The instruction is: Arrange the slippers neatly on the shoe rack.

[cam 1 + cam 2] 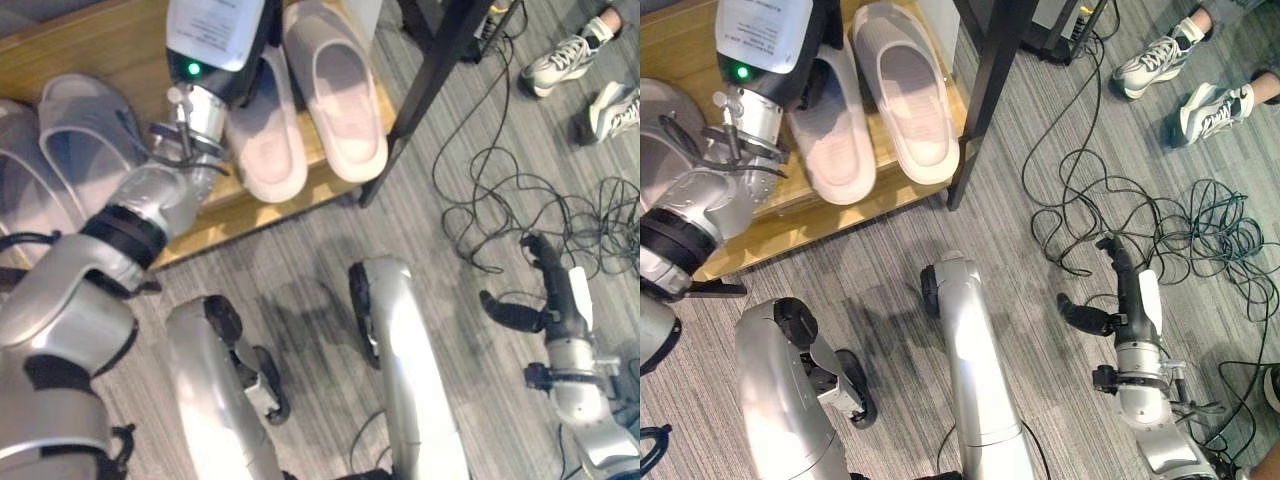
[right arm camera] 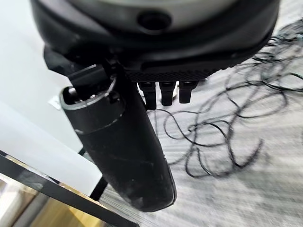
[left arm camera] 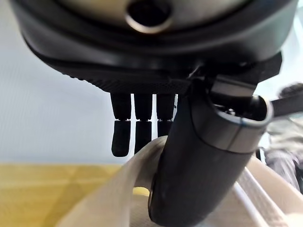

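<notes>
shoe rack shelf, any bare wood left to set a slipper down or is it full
Bare wood shows along the shelf's front edge and behind the grey slippers. The middle is crowded: the left hand grips one of the pink slippers lying side by side.

Two pale pink slippers [image 1: 300, 100] sit side by side on the wooden shoe rack [image 1: 110, 45], one under the left robot hand [image 3: 199, 170], the other just beside it.
</notes>
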Motion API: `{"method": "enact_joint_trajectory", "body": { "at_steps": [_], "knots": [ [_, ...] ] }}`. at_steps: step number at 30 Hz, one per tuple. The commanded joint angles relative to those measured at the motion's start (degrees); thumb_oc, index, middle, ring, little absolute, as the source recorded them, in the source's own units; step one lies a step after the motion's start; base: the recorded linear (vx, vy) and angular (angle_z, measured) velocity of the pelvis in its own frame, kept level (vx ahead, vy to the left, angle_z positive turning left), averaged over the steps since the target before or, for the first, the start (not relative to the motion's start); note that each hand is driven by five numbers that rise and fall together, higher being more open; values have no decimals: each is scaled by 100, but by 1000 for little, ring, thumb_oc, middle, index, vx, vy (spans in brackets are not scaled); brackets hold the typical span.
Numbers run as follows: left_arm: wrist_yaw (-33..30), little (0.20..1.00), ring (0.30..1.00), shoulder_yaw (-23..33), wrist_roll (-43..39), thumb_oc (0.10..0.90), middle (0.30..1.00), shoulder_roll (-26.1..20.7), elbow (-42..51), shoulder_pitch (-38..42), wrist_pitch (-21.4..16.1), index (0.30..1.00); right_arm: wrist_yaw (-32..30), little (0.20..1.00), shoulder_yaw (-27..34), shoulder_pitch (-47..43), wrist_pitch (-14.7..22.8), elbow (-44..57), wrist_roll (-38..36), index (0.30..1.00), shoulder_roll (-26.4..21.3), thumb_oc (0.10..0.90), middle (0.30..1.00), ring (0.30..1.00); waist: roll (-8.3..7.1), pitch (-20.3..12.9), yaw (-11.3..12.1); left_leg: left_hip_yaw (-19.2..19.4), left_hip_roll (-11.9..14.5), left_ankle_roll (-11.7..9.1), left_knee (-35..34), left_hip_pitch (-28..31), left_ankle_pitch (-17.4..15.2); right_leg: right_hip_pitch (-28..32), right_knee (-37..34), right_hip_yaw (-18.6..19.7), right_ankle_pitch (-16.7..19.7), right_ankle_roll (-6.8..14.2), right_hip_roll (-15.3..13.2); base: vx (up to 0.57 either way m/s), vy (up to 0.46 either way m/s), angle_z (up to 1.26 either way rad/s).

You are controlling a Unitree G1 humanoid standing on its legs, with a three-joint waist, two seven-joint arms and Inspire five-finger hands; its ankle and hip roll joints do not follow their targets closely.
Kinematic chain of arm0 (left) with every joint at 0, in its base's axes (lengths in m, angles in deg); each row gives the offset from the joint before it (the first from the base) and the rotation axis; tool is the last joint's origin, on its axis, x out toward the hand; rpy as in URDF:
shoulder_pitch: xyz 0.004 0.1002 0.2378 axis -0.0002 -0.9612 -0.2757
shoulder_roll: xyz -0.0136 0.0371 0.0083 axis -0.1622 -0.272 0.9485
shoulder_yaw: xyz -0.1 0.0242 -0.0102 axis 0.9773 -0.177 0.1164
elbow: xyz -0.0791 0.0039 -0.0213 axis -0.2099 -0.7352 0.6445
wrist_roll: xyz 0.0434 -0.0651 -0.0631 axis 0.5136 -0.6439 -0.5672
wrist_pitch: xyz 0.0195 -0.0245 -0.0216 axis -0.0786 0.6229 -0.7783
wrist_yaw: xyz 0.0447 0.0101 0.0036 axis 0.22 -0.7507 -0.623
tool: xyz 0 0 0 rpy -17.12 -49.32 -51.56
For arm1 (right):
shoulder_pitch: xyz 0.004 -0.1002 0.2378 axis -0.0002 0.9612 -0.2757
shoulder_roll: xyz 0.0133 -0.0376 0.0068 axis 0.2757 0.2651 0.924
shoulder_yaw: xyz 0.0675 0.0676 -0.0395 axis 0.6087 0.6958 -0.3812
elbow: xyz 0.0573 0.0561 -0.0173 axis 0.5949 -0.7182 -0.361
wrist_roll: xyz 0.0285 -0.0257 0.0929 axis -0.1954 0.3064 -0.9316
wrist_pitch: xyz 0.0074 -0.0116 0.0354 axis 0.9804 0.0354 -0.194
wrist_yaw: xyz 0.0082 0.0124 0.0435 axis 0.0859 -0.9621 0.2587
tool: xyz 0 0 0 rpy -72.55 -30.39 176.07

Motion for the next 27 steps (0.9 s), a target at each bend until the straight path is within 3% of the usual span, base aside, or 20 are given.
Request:
{"method": "enact_joint_trajectory", "body": {
  "at_steps": [1,3,11,20,27],
  "knots": [
    [143,900,900,233,-415,800,900,13,-798,1502,269,900,-30,900,667,-127,233,665,-281,900,-270,800,900,900,-334,-154,129,-614,-494,486,-536,167,197,808,44,390,-765,-348,-432,0,0,0],
    [355,900,900,145,-503,800,900,163,-1167,1875,351,900,99,900,613,-238,148,596,-306,900,-298,800,900,900,-373,-154,145,-638,-536,440,-510,167,199,810,126,400,-805,-386,-470,5,-52,3],
    [869,900,900,98,-92,800,900,44,-772,2162,538,900,427,900,587,-311,-24,667,-314,900,-290,800,900,900,-398,-154,329,-660,-619,365,-521,167,229,812,285,380,-885,-489,-534,0,-66,9],
    [1475,900,900,459,374,800,900,-111,128,1849,662,900,718,900,608,-170,-283,638,-94,900,-394,800,900,900,-402,-154,484,-719,-701,355,-483,167,216,824,391,325,-955,-524,-590,-6,-30,8],
    [1650,900,900,475,686,800,900,-411,579,1679,711,900,851,900,671,-35,-280,737,-103,900,-450,800,900,900,-390,-154,537,-721,-733,389,-441,167,193,810,415,311,-966,-531,-582,0,0,0]
  ]
}}
